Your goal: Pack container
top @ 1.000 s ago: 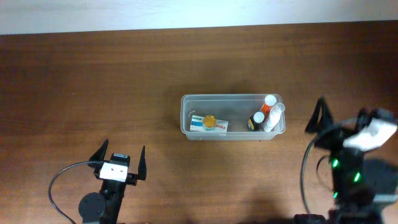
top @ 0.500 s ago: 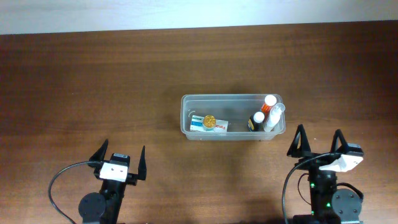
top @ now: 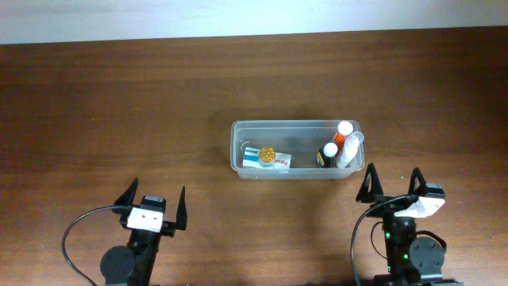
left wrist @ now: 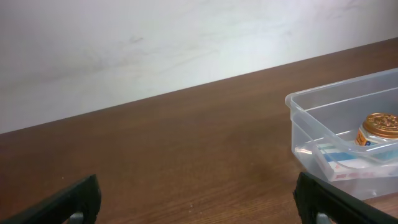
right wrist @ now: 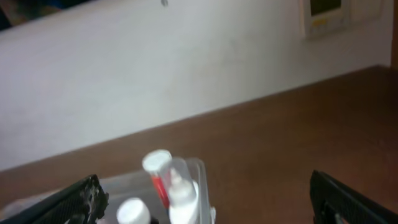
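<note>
Right gripper (top: 392,181) shifted left, nearer container (top: 295,124), fingers apart, empty, left gripper (top: 157,192) likewise spread, bottles (right wrist: 160,179) blurred and cropped in right wrist view, box (top: 252,160) partly under gold-lidded jar (top: 268,154)

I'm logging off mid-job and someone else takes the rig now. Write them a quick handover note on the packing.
Left gripper: open, empty, at the near table edge, left of the container.
Right gripper: open, empty, just in front of its right end.
Done: box, gold-lidded jar and three bottles are inside.
Left: no unpacked item shows in any view; probably nothing.
</note>
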Controlling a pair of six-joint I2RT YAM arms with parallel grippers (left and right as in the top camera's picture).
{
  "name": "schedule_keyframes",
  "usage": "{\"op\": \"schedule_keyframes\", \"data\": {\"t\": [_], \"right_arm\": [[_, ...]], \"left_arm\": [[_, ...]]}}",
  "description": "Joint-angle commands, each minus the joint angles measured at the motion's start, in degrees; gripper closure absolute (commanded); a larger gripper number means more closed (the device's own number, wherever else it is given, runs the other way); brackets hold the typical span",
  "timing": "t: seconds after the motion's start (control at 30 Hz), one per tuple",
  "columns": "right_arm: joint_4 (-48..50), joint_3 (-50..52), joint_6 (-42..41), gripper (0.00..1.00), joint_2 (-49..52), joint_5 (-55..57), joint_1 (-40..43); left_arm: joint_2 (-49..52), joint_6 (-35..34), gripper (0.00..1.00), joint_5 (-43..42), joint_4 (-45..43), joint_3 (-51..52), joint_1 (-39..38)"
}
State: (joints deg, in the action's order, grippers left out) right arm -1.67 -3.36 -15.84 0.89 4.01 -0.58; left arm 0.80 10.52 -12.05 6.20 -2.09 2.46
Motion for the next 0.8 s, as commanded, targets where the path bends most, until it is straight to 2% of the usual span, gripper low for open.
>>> {"op": "schedule_keyframes", "data": {"t": [0.0, 0.17, 0.77], "right_arm": [[0.5, 2.7, 0.6, 0.02, -0.7, -0.5, -0.7], [-2.7, 3.0, 2.1, 0.02, -0.7, -0.6, -0.7], [-2.8, 3.0, 2.1, 0.02, -0.7, -0.7, -0.6]], "left_arm": [[-0.5, 0.7, 0.0, -0.6, -0.2, 0.3, 0.4], [-0.5, 0.7, 0.0, -0.7, -0.2, 0.3, 0.4], [-0.5, 0.7, 0.0, -0.6, -0.2, 0.3, 0.4]]}}
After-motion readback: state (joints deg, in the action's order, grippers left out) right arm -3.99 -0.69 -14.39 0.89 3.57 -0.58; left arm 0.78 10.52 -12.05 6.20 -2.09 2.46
